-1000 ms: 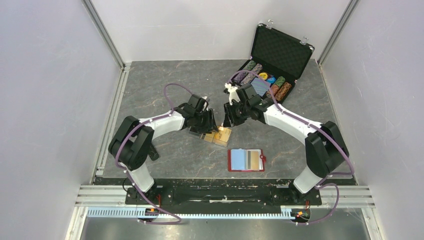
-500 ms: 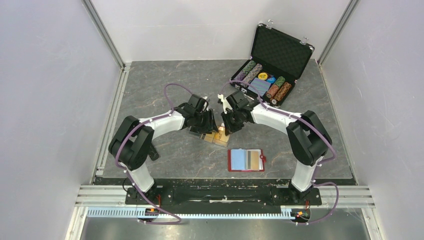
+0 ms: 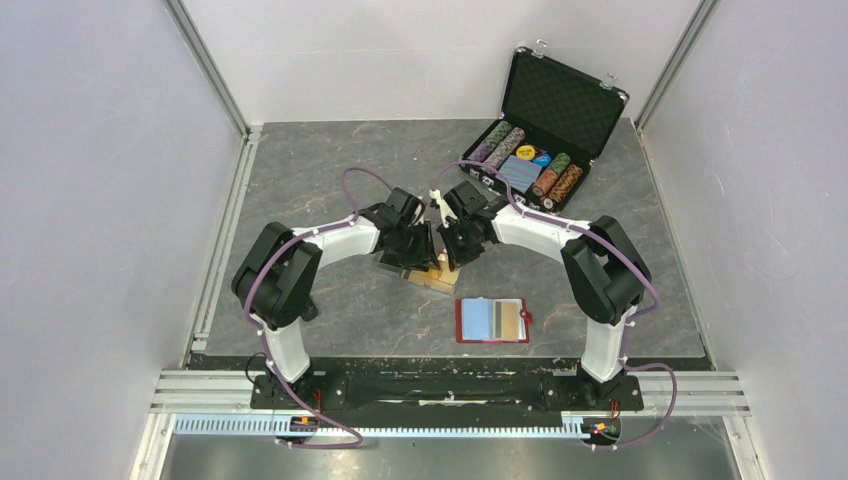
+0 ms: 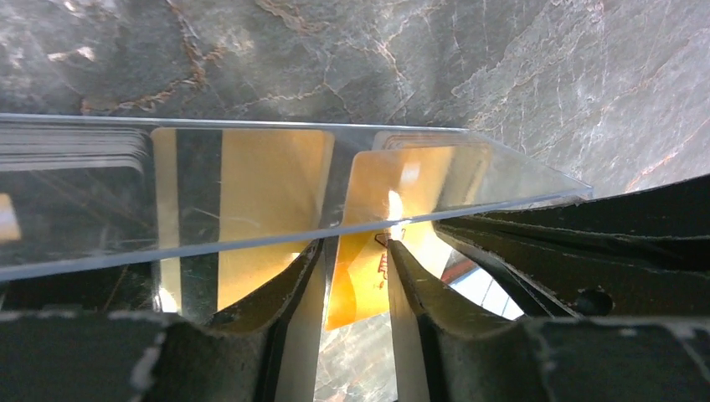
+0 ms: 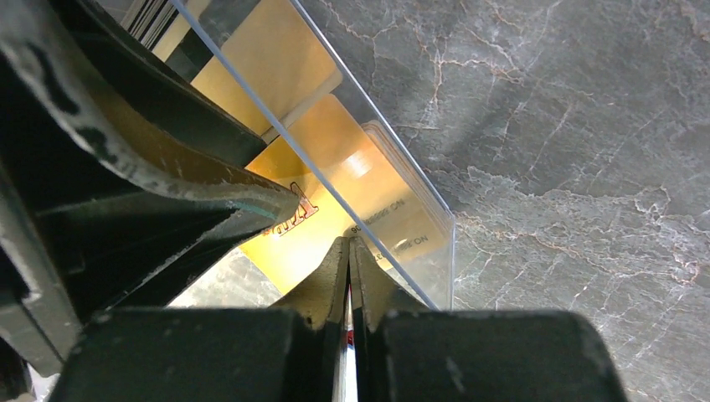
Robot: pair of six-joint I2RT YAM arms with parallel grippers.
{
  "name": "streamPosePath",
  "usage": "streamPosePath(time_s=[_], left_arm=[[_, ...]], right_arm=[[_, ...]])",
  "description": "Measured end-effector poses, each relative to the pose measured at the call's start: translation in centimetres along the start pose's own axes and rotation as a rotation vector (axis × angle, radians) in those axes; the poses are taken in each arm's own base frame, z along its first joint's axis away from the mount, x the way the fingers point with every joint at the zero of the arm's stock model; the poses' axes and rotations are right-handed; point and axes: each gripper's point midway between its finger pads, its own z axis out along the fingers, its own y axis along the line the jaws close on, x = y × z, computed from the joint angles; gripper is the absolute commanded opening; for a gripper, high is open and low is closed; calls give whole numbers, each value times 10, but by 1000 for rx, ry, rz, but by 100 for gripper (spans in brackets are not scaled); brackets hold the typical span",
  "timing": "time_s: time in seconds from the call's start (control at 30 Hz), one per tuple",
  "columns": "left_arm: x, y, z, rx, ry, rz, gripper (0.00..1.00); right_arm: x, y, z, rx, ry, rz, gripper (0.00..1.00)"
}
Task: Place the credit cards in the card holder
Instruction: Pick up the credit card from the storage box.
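A clear plastic tray (image 3: 432,276) holds the credit cards, and both grippers meet over it. One gold card (image 4: 360,285) leans up over the tray wall (image 4: 167,247), its lower end hanging between the parted fingers of my left gripper (image 4: 356,247); no clamping shows. My right gripper (image 5: 348,243) is shut, its tips resting against that gold card (image 5: 368,209). Another gold card with a black stripe (image 4: 268,184) stands in the tray beside a stack of cards (image 4: 67,151). The red card holder (image 3: 492,320) lies open nearer the arm bases, apart from both grippers.
An open black case (image 3: 545,130) with poker chips and a blue deck sits at the back right. Grey walls and metal rails bound the marbled table. The left gripper's dark finger (image 5: 167,176) crowds the right wrist view.
My right gripper came down over the tray, and its jaws went from open to shut. The left gripper stayed at the tray and its jaws narrowed a little.
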Motion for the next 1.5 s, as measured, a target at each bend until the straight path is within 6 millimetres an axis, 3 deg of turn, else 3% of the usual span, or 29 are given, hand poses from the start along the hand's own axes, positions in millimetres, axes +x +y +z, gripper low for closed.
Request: streamPosePath(time_s=[0.37,0.57,0.8,0.87,1.03,1.23,1.33,1.5], left_arm=[[3,-4,-5,-9,12,9,7],[-2,-15,-17,21,-10,21,6],[-3,-26,-20,80,-6,24,17],[-5,-37,-17,136,-6,25,18],[-4,-46,-13,184,9,16,2],[-4,-41,-10,160,5,11,2],[-4,-41,-10,149,0,14,2],[-9,-46,-26,152,-50,27,2]], right_arm=[[0,0,0,0,0,0,0],[0,1,0,-4,0,1,0],[0,1,-1,-10,0,2,0],[-1,1,0,-12,-4,1,0],[1,1,0,-11,-2,5,2],[3,-3,-5,-4,-8,13,14],[2,-3,-13,-6,-26,16,26],[-20,-4,-51,-28,-144,37,47]])
